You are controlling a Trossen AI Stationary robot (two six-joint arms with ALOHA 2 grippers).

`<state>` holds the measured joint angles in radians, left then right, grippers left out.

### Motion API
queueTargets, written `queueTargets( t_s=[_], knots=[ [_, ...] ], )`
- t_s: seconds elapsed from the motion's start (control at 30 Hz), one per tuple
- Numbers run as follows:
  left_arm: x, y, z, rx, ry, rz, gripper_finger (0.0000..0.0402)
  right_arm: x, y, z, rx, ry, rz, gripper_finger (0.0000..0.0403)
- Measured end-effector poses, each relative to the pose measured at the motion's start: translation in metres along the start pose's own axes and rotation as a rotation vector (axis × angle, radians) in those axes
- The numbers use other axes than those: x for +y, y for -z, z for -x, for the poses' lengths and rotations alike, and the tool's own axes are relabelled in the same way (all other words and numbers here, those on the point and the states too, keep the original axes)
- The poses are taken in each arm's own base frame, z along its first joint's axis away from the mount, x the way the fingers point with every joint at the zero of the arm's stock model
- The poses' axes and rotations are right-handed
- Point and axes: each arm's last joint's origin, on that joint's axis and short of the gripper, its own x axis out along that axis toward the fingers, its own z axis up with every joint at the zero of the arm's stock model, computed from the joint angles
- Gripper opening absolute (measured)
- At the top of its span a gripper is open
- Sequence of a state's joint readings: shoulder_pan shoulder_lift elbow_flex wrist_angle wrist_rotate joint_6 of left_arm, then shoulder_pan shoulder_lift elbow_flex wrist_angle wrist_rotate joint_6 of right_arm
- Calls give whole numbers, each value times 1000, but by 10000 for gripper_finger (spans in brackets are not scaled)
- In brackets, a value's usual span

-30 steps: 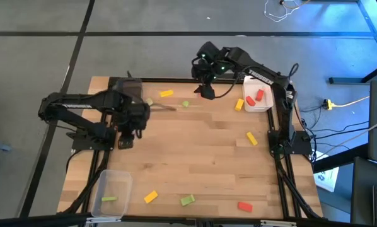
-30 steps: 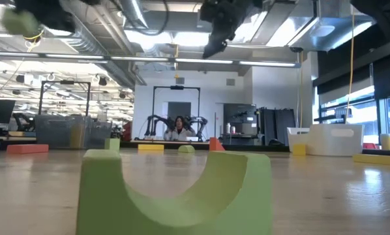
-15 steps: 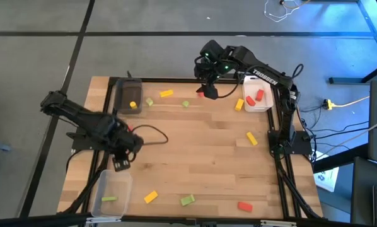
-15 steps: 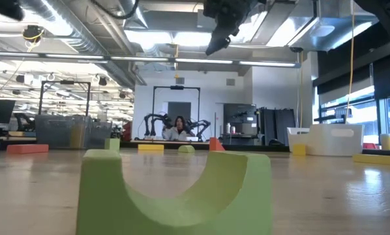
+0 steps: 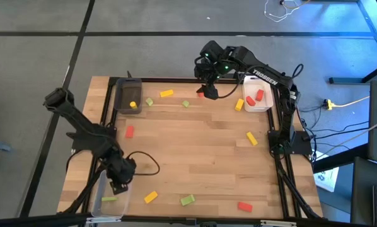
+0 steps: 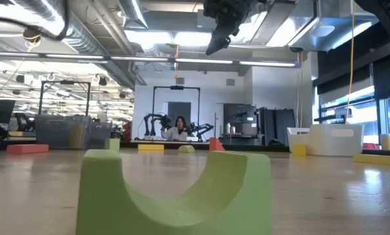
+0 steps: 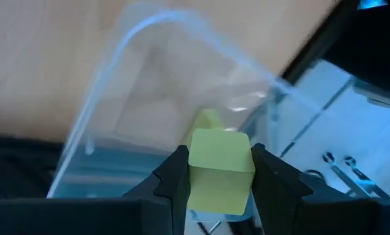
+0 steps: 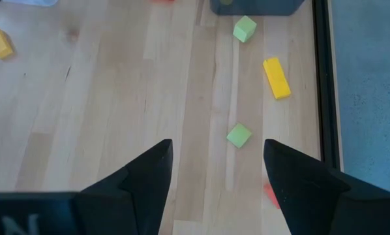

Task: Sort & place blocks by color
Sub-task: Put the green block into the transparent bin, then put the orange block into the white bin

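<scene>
My left gripper (image 5: pixel 119 184) hangs over the clear tray (image 5: pixel 106 200) at the table's near left corner, shut on a light green block (image 7: pixel 220 171). Another green block (image 7: pixel 208 120) lies in that tray. My right gripper (image 5: pixel 208 89) stands open, high above the table's far edge, with nothing between its fingers. Below it on the table are two green blocks (image 8: pixel 239 136) (image 8: pixel 244 29) and a yellow bar (image 8: pixel 276 78). More red, yellow and green blocks lie scattered over the table. A green arch block (image 6: pixel 175 192) fills the foreground of the low view. My left gripper pinches the light green block between its two fingers, which press on two opposite sides (image 7: pixel 195 176). The fingers slant downward over the clear tray (image 7: pixel 149 98). The block is lifted clear above the tray.
A dark grey tray (image 5: pixel 127 96) with a yellow block (image 5: pixel 133 104) sits at the far left. A white tray (image 5: pixel 258 99) with red blocks sits at the far right. Loose blocks: red (image 5: pixel 130 131), yellow (image 5: pixel 251 139), yellow (image 5: pixel 150 197), green (image 5: pixel 187 200), red (image 5: pixel 244 205).
My left gripper has swung from beside the dark grey tray toward the table's near edge and down, rolling as it went. It now hangs over the clear tray with the green block still between its fingers. A red block it covered now shows.
</scene>
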<state>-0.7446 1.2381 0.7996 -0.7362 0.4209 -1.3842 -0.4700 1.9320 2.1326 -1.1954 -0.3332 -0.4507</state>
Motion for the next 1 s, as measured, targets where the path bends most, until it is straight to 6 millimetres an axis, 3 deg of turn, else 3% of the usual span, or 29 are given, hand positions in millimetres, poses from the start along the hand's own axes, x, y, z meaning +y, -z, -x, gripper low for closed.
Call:
queueTargets(
  t_s=[0.17,0.43,0.73,0.83,1.0],
  knots=[
    [11,1,-9,18,-44,63,124,0,0,0,0,0,0,239],
    [14,-1,-11,-32,-62,63,197,0,0,0,-1,0,0,239],
    [14,-1,-10,-47,-63,100,200,0,0,0,-1,-1,-63,239],
    [15,-3,-3,-123,-49,167,200,0,0,0,-1,0,-122,239],
    [12,-1,27,-304,47,244,200,-1,0,-1,16,66,-278,239]
  ],
)
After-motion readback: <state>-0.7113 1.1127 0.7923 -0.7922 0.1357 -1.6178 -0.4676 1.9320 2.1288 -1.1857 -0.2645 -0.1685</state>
